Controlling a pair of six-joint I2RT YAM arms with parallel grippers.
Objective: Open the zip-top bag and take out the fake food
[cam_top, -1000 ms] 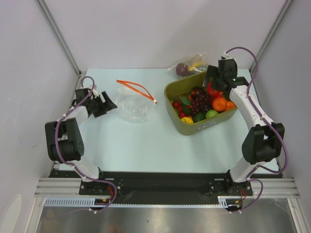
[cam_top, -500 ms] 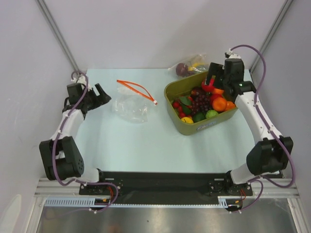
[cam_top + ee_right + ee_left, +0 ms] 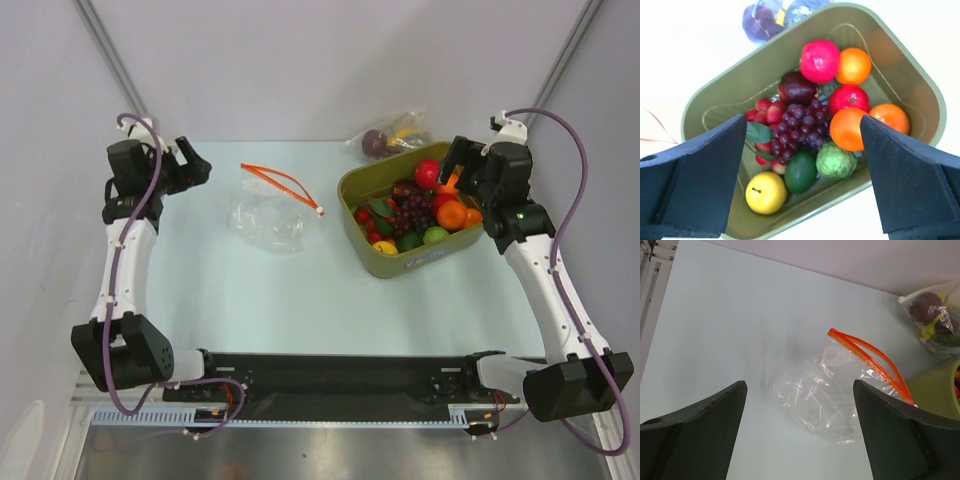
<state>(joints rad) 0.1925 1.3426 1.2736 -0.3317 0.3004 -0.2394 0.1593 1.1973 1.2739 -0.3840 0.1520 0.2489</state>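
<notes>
The zip-top bag [image 3: 268, 218] lies crumpled on the table left of centre, its red-orange zip strip [image 3: 283, 183] parted; I see nothing inside it. It also shows in the left wrist view [image 3: 835, 402]. The fake food lies in an olive bin [image 3: 372, 262]: red apple [image 3: 428, 173], maroon fruit [image 3: 796, 88], orange [image 3: 853, 65], grape bunch [image 3: 801, 124]. My left gripper [image 3: 193, 166] is open and empty, raised at the far left, apart from the bag. My right gripper [image 3: 453, 170] is open and empty above the bin's right side.
A second clear bag [image 3: 392, 135] with dark and yellow fruit lies behind the bin. The bin also holds a lime [image 3: 800, 172], a lemon [image 3: 766, 192], a green knobbly fruit [image 3: 836, 161] and small red pieces. Frame posts stand at both back corners.
My left gripper has lifted and moved back and left, away from the bag. My right gripper has drawn back to the right from the bin's far end, and the red apple now shows there.
</notes>
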